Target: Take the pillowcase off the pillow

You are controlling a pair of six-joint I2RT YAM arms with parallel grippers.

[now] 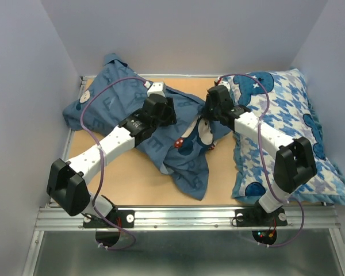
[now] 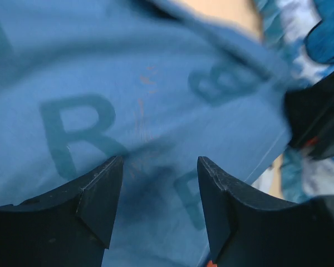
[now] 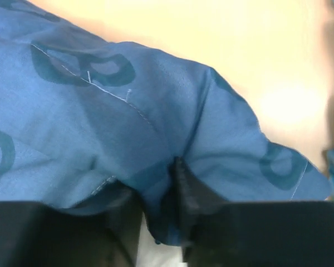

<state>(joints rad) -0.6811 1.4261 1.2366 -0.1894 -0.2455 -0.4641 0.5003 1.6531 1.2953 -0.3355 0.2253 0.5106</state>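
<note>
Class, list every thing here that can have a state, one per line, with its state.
pillowcase: limp, wrinkled, spread out, one fold pinched.
left gripper: open, over the pillowcase, holding nothing.
right gripper: shut on the pillowcase.
houndstooth pillow: lying flat, not gripped.

right hand (image 3: 175, 169) fingertips buried in pillowcase (image 3: 100, 117) fold, houndstooth pillow (image 2: 292, 19) blurred in left wrist view
</note>
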